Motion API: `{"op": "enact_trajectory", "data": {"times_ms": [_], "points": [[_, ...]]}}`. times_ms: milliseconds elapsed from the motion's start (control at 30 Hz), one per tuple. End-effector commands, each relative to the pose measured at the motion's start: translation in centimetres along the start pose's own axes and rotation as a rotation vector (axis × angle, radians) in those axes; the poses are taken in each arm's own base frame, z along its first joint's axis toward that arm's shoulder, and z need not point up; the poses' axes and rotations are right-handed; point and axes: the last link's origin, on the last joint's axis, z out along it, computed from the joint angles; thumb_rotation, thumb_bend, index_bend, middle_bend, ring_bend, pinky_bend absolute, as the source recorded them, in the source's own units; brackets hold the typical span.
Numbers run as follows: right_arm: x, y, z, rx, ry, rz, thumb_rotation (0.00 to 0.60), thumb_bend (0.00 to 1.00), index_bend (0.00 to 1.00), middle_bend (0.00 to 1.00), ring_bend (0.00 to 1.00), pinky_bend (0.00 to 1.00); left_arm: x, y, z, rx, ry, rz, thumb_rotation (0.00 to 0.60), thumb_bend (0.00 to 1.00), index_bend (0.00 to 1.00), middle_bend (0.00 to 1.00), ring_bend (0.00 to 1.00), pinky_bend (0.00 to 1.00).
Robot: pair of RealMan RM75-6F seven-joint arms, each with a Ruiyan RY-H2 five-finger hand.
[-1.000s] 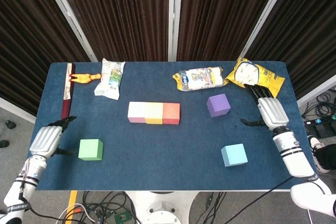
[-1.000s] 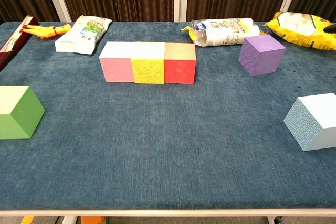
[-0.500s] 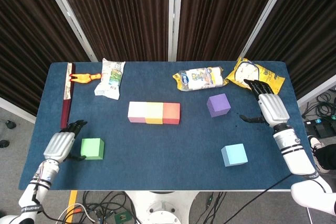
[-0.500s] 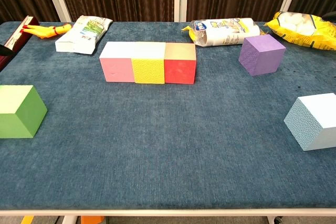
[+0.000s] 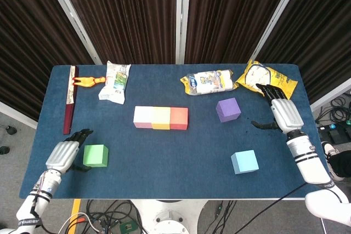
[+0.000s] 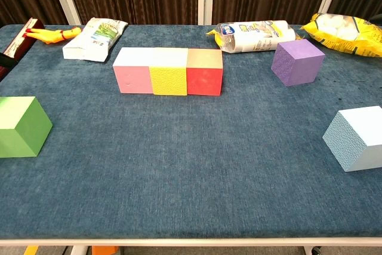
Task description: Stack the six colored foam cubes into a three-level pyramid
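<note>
On the blue cloth-covered table (image 5: 164, 152), a pink foam cube (image 5: 142, 117), a yellow foam cube (image 5: 160, 118) and a red foam cube (image 5: 179, 118) sit touching in a row near the table's middle, parallel to the far edge. A purple foam cube (image 5: 228, 109) stands alone toward the right, nearer the far edge, and a light blue foam cube (image 5: 244, 161) lies toward the near right corner. A green foam cube (image 5: 95, 155) rests close to the near left corner.

The left hand (image 5: 64, 153) sits just beside the green foam cube on its left, fingers apart and holding nothing; whether it touches the cube cannot be told. The right hand (image 5: 284, 114) hovers by the right edge, to the right of the purple cube and apart from it, fingers spread and empty.

Along the far edge lie a white snack packet (image 5: 114, 80), a clear wrapped roll packet (image 5: 209, 82) and a yellow bag of white puffs (image 5: 265, 80). A yellow rubber chicken toy (image 5: 89, 81) and a dark red bar (image 5: 69, 100) lie by the far left corner.
</note>
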Motion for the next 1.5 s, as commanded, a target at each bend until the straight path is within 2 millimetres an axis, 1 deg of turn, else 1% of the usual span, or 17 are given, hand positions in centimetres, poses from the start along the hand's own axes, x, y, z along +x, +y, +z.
{"op": "enact_trajectory", "data": {"times_ms": [33, 133, 233, 367, 500, 567, 667, 733, 867, 967, 1100, 1200, 1300, 1500], "points": [[0.0, 0.0, 0.0, 0.000, -0.001, 0.001, 0.600, 0.08, 0.00, 0.08, 0.00, 0.03, -0.5, 0.1, 0.2, -0.003, -0.027, -0.003, 0.600, 0.00, 0.08, 0.04, 0.06, 0.23], [-0.1, 0.1, -0.1, -0.001, -0.004, 0.001, 0.600, 0.07, 0.00, 0.08, 0.00, 0.03, -0.9, 0.3, 0.7, -0.001, -0.042, -0.002, 0.600, 0.00, 0.09, 0.06, 0.06, 0.24], [-0.1, 0.2, -0.2, -0.003, -0.002, 0.006, 0.600, 0.07, 0.00, 0.08, 0.00, 0.03, -1.2, 0.3, 1.1, 0.010, -0.035, 0.012, 0.600, 0.00, 0.13, 0.11, 0.07, 0.24], [-0.1, 0.3, -0.3, -0.004, -0.002, 0.009, 0.600, 0.07, 0.00, 0.08, 0.00, 0.03, -1.4, 0.3, 1.5, 0.026, -0.015, 0.012, 0.600, 0.00, 0.23, 0.19, 0.14, 0.26], [-0.3, 0.3, -0.4, -0.004, -0.008, 0.012, 0.600, 0.07, 0.00, 0.08, 0.00, 0.03, -1.6, 0.1, 1.7, 0.038, -0.015, 0.032, 0.600, 0.00, 0.28, 0.21, 0.16, 0.28], [-0.4, 0.3, -0.4, -0.004, -0.010, 0.012, 0.600, 0.07, 0.00, 0.08, 0.00, 0.03, -1.6, 0.1, 1.9, 0.042, 0.003, 0.037, 0.600, 0.01, 0.32, 0.27, 0.21, 0.33], [-0.4, 0.3, -0.4, -0.004, -0.012, 0.010, 0.600, 0.07, 0.00, 0.09, 0.00, 0.03, -1.2, 0.1, 2.1, 0.042, 0.028, 0.035, 0.600, 0.06, 0.39, 0.36, 0.31, 0.43], [-0.4, 0.3, -0.5, -0.005, -0.013, 0.009, 0.600, 0.07, 0.00, 0.09, 0.00, 0.03, -0.7, 0.1, 2.2, 0.033, 0.038, 0.043, 0.600, 0.08, 0.41, 0.39, 0.34, 0.48], [-0.2, 0.4, -0.8, -0.011, -0.005, 0.007, 0.600, 0.07, 0.00, 0.09, 0.00, 0.03, 1.2, 0.9, 2.9, -0.012, 0.051, 0.039, 0.600, 0.09, 0.41, 0.40, 0.35, 0.50], [0.0, 0.7, -1.1, -0.020, -0.001, 0.002, 0.600, 0.07, 0.00, 0.09, 0.00, 0.03, 3.6, 2.0, 3.9, -0.058, 0.090, 0.015, 0.600, 0.09, 0.41, 0.40, 0.35, 0.50], [-0.1, 1.0, -1.4, -0.038, -0.019, 0.002, 0.600, 0.07, 0.00, 0.10, 0.00, 0.03, 7.1, 4.1, 5.9, -0.116, 0.155, -0.020, 0.600, 0.08, 0.41, 0.40, 0.35, 0.50], [-0.2, 1.1, -1.6, -0.040, -0.034, -0.001, 0.600, 0.07, 0.00, 0.10, 0.00, 0.03, 8.6, 6.0, 7.4, -0.157, 0.158, -0.044, 0.600, 0.07, 0.41, 0.40, 0.35, 0.50], [0.1, 1.0, -1.7, -0.034, -0.038, -0.009, 0.600, 0.07, 0.00, 0.10, 0.00, 0.03, 9.3, 7.9, 9.0, -0.183, 0.144, -0.059, 0.600, 0.07, 0.41, 0.40, 0.35, 0.50], [0.7, 0.7, -1.5, -0.025, -0.031, -0.022, 0.600, 0.07, 0.00, 0.10, 0.00, 0.03, 9.7, 11.4, 12.1, -0.190, 0.124, -0.059, 0.600, 0.06, 0.41, 0.40, 0.35, 0.49]]}}
